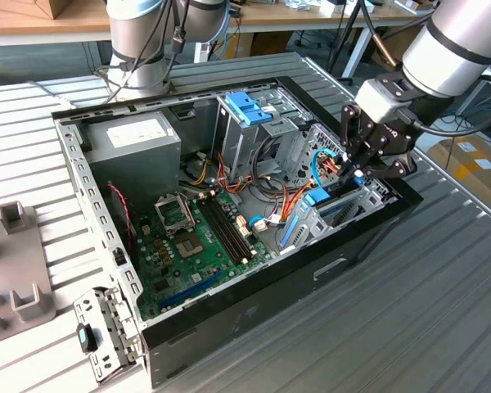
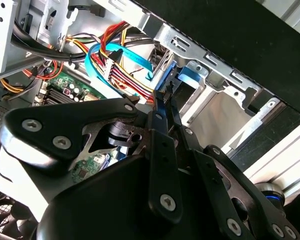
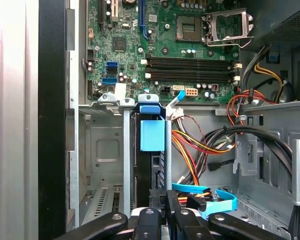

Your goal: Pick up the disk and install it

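Bright blue carrier frames the dark disk (image 3: 152, 150); green motherboard (image 3: 190, 45); black end effector (image 3: 162, 202).

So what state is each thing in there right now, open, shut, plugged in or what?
disk: standing on edge in the metal bay, at the gripper's tips.
gripper: jaws nearly together at the disk's end.
computer case: side open, lying flat.
processor socket: unlatched, empty.
memory slots: empty.

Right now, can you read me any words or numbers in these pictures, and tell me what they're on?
No text is clear enough to quote.
White label on the power supply: print too small to read.
Markings on the motherboard: too small to read.
Labels on the cardboard boxes: too blurred to read.
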You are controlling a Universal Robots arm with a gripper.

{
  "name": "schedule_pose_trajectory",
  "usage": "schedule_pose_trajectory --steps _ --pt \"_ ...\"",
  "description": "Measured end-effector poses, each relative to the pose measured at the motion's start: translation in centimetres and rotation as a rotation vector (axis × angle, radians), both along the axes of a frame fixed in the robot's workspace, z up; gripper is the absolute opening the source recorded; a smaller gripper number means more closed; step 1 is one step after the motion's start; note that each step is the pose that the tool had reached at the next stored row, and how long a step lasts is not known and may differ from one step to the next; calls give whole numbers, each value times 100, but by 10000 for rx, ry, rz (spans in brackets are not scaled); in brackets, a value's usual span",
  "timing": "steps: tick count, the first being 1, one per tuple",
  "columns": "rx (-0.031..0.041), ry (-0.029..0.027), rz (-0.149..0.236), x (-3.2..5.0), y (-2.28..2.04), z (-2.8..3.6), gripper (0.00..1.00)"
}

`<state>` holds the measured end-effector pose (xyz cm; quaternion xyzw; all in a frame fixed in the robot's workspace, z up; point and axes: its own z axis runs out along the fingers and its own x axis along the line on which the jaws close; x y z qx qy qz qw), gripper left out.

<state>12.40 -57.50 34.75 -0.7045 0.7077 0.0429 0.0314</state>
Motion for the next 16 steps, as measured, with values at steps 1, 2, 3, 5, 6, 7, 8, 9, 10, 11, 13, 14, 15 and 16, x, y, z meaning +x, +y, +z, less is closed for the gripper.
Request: schedule_pose_trajectory --steps 1,2,3,5,6,7,8,9,10,11,13,14,15,16 --pt "-1 11 1 1 2 -9 17" --pt "0 24 1 3 4 -20 17" --pt "-1 41 4 10 7 -29 17" --pt "-2 52 4 20 7 -33 17" --pt "-1 57 7 27 7 -34 17" --pt "-1 63 10 31 8 -36 17" --pt "-1 65 12 34 7 -37 17" --pt "-1 66 13 35 7 -37 17" --pt "-2 66 13 36 7 -37 17" --pt "-2 66 15 37 7 -35 17" --pt "-11 63 15 37 7 -15 17" --pt "-11 63 16 37 7 -2 17" --pt "-14 62 16 37 7 12 17" --pt "-13 63 16 37 7 12 17"
